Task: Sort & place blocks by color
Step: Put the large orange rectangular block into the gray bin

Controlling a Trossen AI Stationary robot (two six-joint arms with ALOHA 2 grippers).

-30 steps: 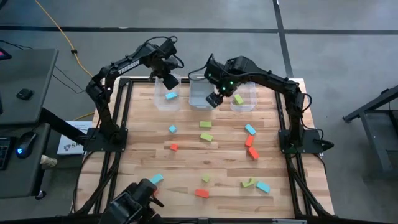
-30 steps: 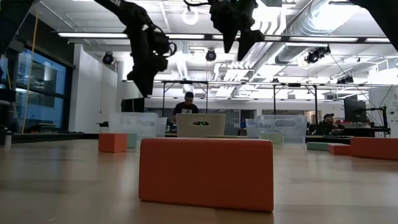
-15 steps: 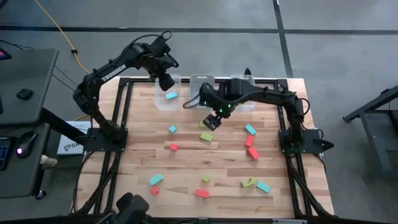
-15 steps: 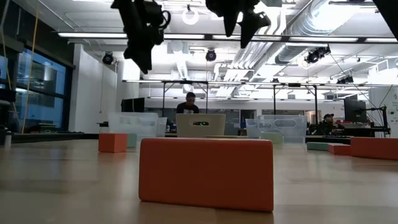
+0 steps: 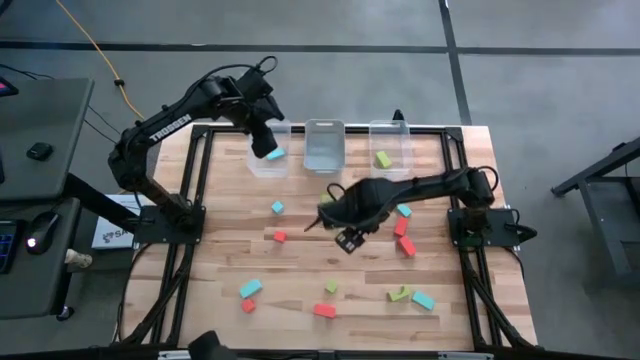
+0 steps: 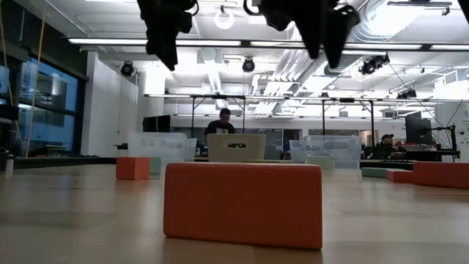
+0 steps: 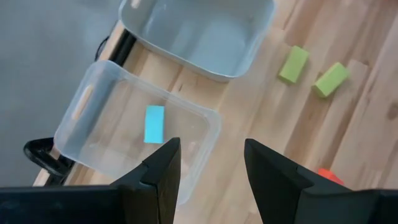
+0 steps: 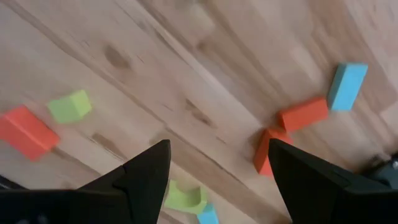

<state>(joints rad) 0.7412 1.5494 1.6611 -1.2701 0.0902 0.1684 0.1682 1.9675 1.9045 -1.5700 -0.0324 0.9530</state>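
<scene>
I see small solid-colour blocks scattered over the wooden table [image 5: 300, 290]: light blue, red-orange and lime green cubes and short bars. One light blue bar [image 7: 154, 123] lies flat inside the left clear bin [image 7: 81, 112], and a green block [image 5: 383, 159] sits in the right bin [image 5: 391, 132]. My left gripper [image 7: 208, 168] hangs over that left bin, fingers apart, empty. My right gripper [image 8: 217, 174] hovers mid-table, spread wide, holding nothing.

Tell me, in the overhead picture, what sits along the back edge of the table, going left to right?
Bin holding a light blue block → empty middle bin → bin holding a lime green block. The left gripper hovers over the first bin.
</scene>
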